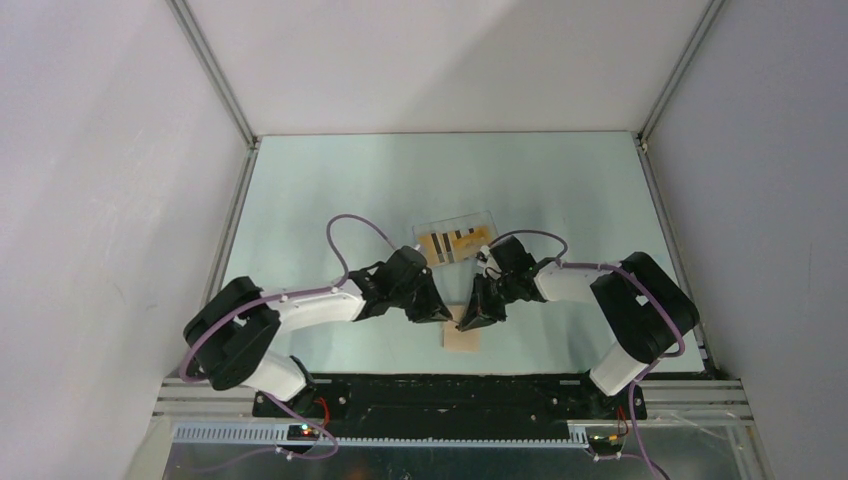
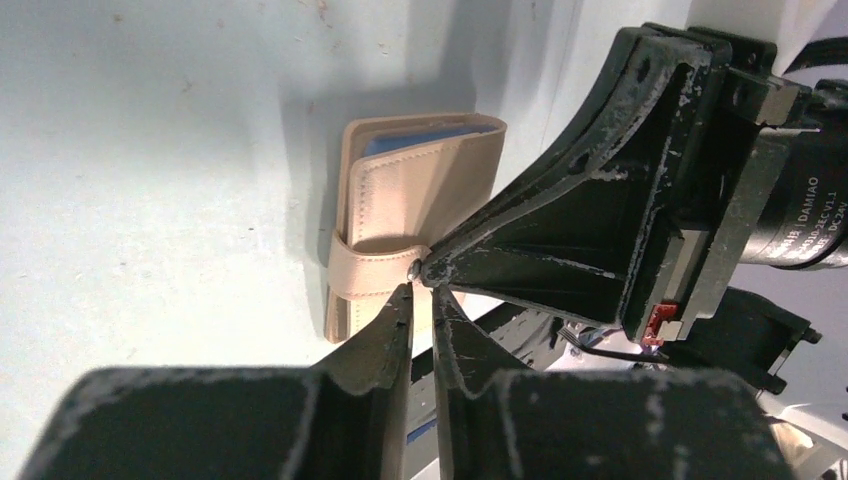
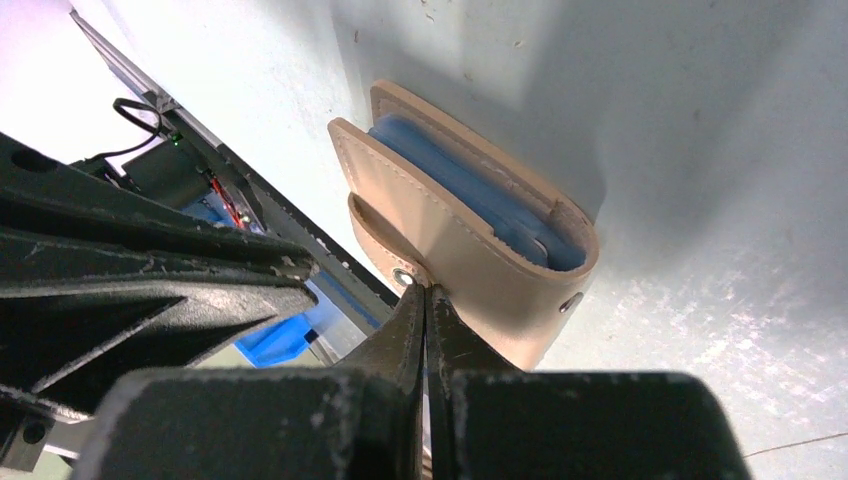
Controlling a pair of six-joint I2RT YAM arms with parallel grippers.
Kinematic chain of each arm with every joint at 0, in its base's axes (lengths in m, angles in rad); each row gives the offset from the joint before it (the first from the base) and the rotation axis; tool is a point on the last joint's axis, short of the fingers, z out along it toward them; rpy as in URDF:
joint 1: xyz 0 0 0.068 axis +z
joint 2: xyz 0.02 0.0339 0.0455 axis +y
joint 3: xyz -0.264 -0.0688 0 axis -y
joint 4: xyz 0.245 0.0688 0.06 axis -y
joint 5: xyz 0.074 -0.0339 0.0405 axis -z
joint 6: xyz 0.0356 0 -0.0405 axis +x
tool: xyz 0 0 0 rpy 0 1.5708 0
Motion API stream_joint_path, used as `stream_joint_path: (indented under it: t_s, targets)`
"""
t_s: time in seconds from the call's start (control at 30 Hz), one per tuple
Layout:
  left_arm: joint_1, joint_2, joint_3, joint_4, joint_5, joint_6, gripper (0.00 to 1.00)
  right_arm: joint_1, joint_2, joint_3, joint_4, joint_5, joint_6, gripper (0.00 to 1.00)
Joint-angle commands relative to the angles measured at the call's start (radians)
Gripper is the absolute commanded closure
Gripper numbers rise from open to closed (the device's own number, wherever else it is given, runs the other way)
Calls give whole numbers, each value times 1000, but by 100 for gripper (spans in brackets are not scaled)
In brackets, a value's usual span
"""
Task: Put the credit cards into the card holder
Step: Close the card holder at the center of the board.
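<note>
The right gripper [image 3: 425, 292], fingers pressed together, is touching the snap strap [image 2: 370, 272] of the folded card holder [image 3: 480, 250] at its tips. The left gripper [image 2: 422, 300], narrowly spread, is hovering alongside. One should be pinning the body while peeling the strap. The credit cards [image 1: 455, 243] are lying beyond both.

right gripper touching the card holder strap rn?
Touching. Right wrist view: the right gripper, shut, meets the card holder on its strap, right beside the snap, with no gap visible.
</note>
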State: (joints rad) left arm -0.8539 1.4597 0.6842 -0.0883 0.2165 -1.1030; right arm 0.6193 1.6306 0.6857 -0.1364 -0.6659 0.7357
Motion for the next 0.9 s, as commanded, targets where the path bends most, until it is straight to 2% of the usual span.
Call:
stream_joint_path:
  t_s: [0.0,0.33,0.87]
  targets:
    - [-27,25,53,-19,1,42,84,10,15,21,-15,42,-30,100]
    - [-49,61,71,-30,-12,42,83,15,47,34,20,50,-27,100]
    - [-49,33,68,-63,-46,44,78,22,18,34,73,17,-21,100]
